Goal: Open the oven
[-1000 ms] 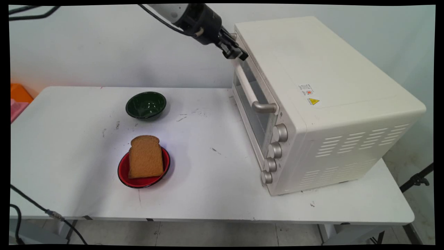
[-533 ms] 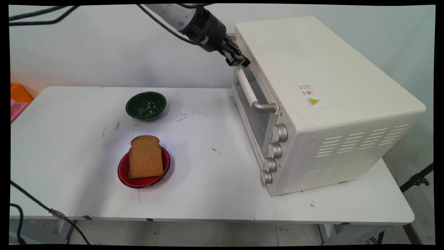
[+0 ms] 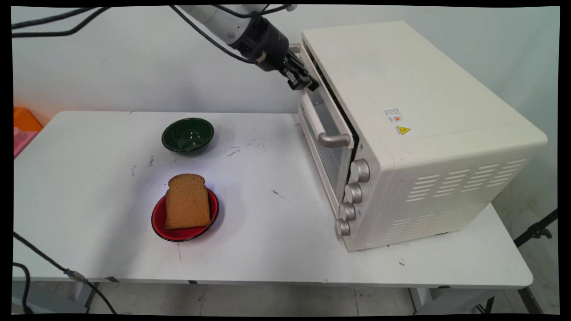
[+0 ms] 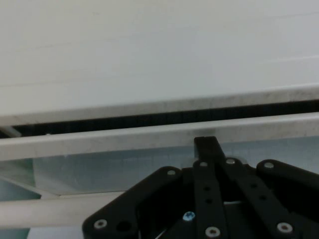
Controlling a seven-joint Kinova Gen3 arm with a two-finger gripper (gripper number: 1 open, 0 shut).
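A cream toaster oven (image 3: 424, 111) stands on the right of the white table (image 3: 267, 240). Its glass door (image 3: 331, 154) with a metal bar handle (image 3: 317, 119) hangs slightly ajar, a dark gap showing along its top. My gripper (image 3: 306, 83) is at the door's upper far corner, shut, its fingertips hooked behind the door's handle. In the hand view the gripper (image 4: 205, 145) lies below the door's top rail (image 4: 109, 135), with the dark gap (image 4: 109, 121) just above and the handle (image 4: 30, 211) below at left.
A slice of brown bread (image 3: 187, 201) lies on a red plate (image 3: 157, 221) near the table's front. Behind it sits an empty dark green bowl (image 3: 188, 134). Orange and pink objects (image 3: 23, 127) stand off the left edge. Four knobs (image 3: 353, 193) line the oven's front.
The gripper came down behind the door's handle and drew back toward the left. The door, shut before, has tilted out and a dark gap has opened at its top.
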